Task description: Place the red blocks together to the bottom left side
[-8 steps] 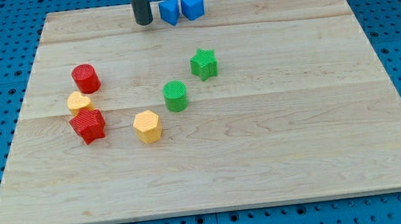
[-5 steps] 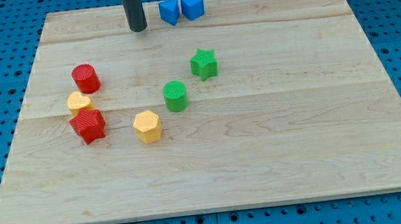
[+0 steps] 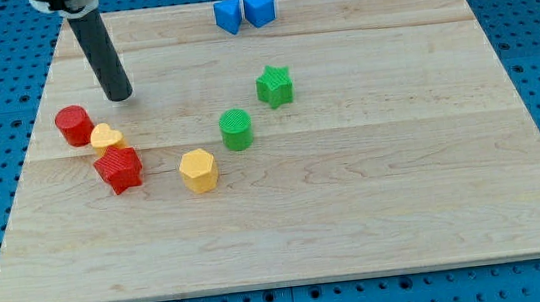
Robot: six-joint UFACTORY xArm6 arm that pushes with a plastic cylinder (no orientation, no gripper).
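Observation:
My tip point(image 3: 119, 94) rests on the wooden board point(image 3: 357, 212) at the upper left. A red cylinder point(image 3: 73, 124) stands just left of and below the tip, a short gap away. A red star-shaped block point(image 3: 118, 169) lies lower down, to the right of the cylinder. A small yellow block point(image 3: 106, 139) sits between the two red blocks, touching or nearly touching both.
A yellow hexagonal block point(image 3: 198, 170) lies right of the red star. A green cylinder point(image 3: 237, 128) and a green star point(image 3: 274, 85) sit near the middle. Two blue blocks point(image 3: 244, 11) stand side by side at the top edge.
My tip moved from the top edge down and to the left. The red cylinder has shifted left and slightly down, now beside the yellow block's upper left. Other blocks have not moved.

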